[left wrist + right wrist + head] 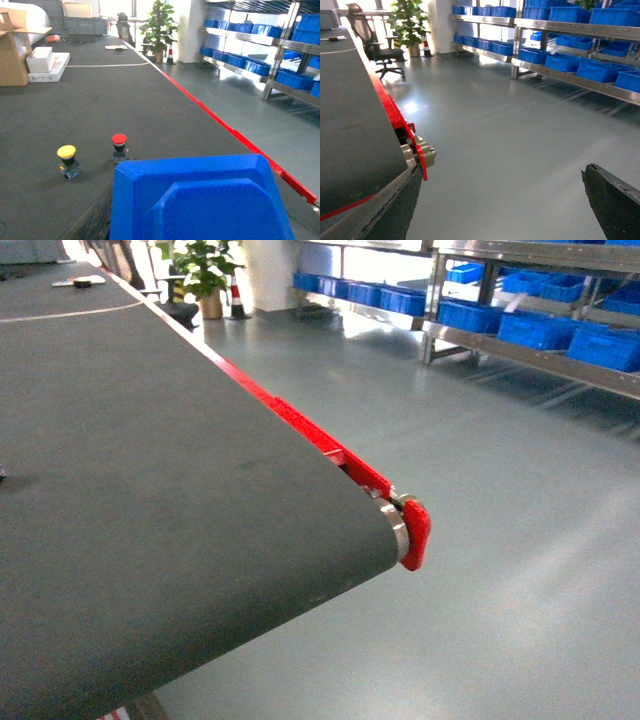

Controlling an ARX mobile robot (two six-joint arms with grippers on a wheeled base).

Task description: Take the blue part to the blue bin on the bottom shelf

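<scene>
The blue part (200,200), a large moulded plastic piece, fills the bottom of the left wrist view. My left gripper (197,220) is shut on it above the dark belt. Only one dark finger (95,222) shows at the part's left side. My right gripper (502,210) is open with nothing between its fingers, hanging over the grey floor beside the belt's end roller (422,152). Blue bins (540,330) sit on the bottom shelf (520,357) of the steel rack at the far right. They also show in the right wrist view as blue bins (600,70). Neither gripper appears in the head view.
The dark conveyor belt (150,500) with a red side rail (320,440) takes up the left. A yellow push button (67,160) and a red one (119,146) stand on the belt. Cardboard and white boxes (42,62) lie further back. A potted plant (205,275) and an office chair (375,45) stand across the floor.
</scene>
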